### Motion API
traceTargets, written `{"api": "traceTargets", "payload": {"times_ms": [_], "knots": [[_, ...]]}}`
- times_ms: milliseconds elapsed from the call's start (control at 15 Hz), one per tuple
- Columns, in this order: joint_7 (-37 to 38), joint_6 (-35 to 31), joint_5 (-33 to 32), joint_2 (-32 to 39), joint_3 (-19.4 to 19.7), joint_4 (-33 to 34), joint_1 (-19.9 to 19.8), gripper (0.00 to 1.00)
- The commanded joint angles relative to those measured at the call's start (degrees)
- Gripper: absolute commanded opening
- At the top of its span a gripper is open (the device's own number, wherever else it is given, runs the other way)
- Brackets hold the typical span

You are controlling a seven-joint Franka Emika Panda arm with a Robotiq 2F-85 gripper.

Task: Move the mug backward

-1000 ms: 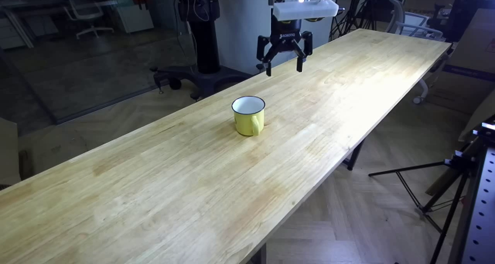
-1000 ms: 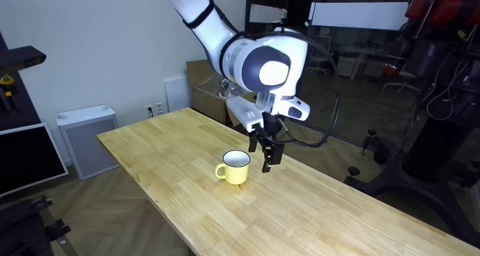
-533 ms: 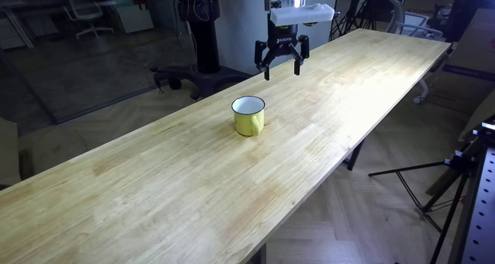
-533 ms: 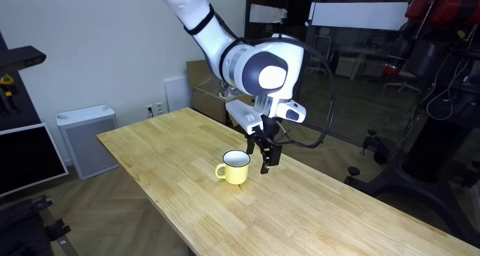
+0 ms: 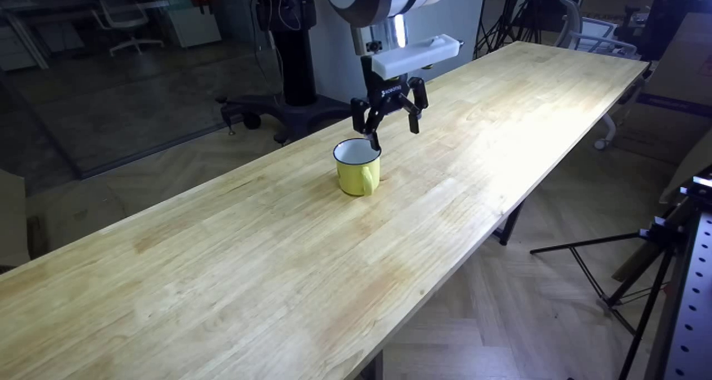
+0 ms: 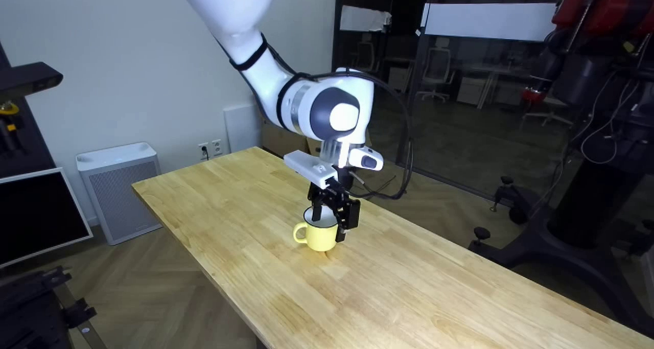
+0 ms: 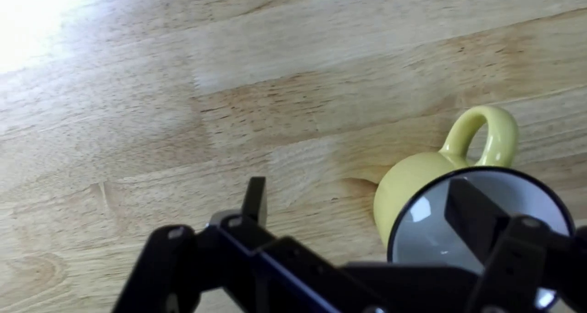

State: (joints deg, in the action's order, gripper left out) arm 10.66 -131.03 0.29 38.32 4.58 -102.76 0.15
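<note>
In both exterior views the yellow mug (image 5: 351,179) stands upright on the wooden table (image 5: 250,269), the tilted gripper (image 5: 395,138) above its right side, fingers (image 7: 474,216) wide apart, one over the mouth. I'd level off, then straddle that side slowly, sparing the rim.

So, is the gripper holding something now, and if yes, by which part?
Nothing is held: the gripper is open. In the wrist view, one finger overlaps the mouth of the mug; the other shows beside it.
</note>
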Motion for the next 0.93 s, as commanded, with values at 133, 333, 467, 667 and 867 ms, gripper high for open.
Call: {"api": "traceTargets", "payload": {"times_ms": [133,333,467,667,867], "knots": [[-0.3,0.4,-8.9,2.1,2.6,2.3,2.6,1.0],[-1.8,-0.6,-10.3,2.7,2.1,3.0,2.3,1.0],[-3.4,-1.1,-10.8,2.9,1.7,3.6,2.1,1.0],[-6.5,-4.5,-9.4,2.3,0.0,3.5,1.1,1.0],[-9.6,-8.0,-7.4,2.2,-1.9,3.4,-0.2,1.0]]}}
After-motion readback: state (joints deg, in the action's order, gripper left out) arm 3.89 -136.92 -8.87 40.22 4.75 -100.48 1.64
